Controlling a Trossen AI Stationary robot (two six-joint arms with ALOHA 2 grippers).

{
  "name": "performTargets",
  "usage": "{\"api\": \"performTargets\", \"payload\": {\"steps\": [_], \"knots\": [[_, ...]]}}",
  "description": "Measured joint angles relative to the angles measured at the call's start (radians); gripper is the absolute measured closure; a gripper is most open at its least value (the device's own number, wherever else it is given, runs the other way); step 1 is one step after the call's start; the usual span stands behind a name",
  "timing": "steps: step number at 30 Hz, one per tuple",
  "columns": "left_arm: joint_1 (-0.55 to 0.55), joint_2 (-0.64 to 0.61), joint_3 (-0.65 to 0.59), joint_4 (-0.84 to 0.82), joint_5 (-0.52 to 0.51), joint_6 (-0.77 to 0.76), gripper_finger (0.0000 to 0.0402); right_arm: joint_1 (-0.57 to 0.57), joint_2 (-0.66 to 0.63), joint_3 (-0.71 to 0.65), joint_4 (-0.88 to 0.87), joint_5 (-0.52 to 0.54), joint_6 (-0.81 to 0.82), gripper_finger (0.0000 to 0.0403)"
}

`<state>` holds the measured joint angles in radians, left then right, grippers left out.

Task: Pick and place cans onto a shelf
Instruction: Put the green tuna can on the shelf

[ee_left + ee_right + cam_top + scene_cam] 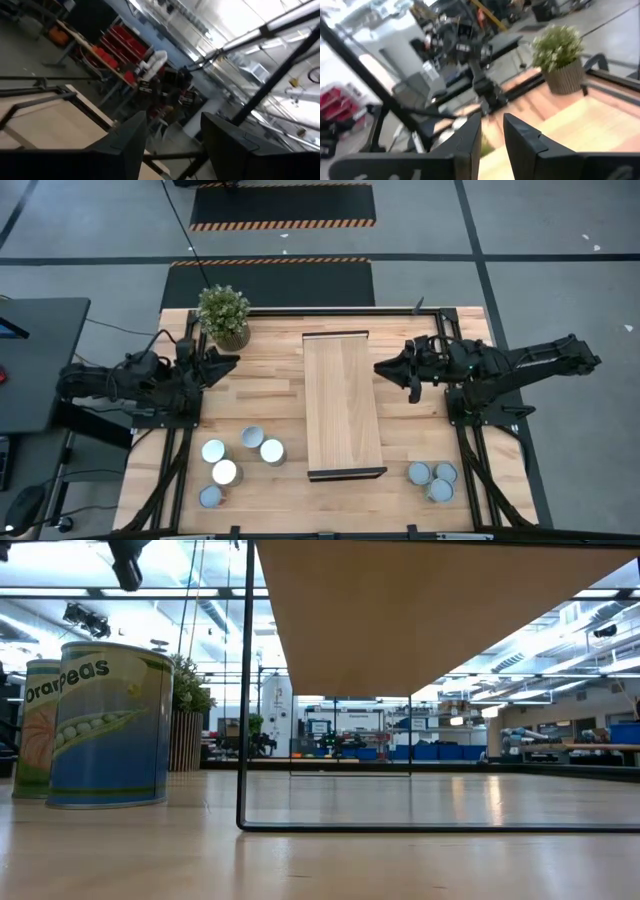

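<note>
- So far, your shelf (pixel 343 402) carries nothing: its light-wood top is bare from end to end in the high view.
- All eight cans sit on the tabletop (pixel 270 390): five in a loose group (pixel 240 460) left of the shelf's dark front end, three bunched together (pixel 432 478) on the right of it. The whole job looks to be ahead of you.
- Your left gripper (pixel 233 361) hovers beside the potted plant (pixel 223 315), well apart from its cans; its wrist view shows the jaws parted with nothing between them.
- Your right gripper (pixel 381 367) hangs just off the shelf's right edge, and its wrist view shows a narrow gap between the fingers (pixel 470 137), nothing held.
- Only the low view gives you the labels: a pea can (pixel 108 725) stands upright with another (pixel 35 730) just behind it, and you look under the raised shelf through its thin black frame (pixel 241 690).
- Only the high view shows you the full count and both groups.
</note>
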<state>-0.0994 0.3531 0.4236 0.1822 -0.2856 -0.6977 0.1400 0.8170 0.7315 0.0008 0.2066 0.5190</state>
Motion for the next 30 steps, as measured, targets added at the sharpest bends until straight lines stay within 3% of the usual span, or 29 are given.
{"api": "performTargets", "payload": {"steps": [11,20,30], "knots": [[-0.021,0.184,0.168,-0.114,0.039,0.002,0.0220,0.135,0.084,0.152,-0.410,-0.096,-0.024,0.0282],[-0.058,0.318,0.225,-0.112,0.035,-0.103,0.0221,0.348,0.195,0.211,-0.700,-0.206,0.013,0.0221],[-0.092,0.348,0.232,-0.111,0.036,-0.052,0.0221,0.523,0.403,0.286,-0.926,-0.139,0.175,0.0173]]}}
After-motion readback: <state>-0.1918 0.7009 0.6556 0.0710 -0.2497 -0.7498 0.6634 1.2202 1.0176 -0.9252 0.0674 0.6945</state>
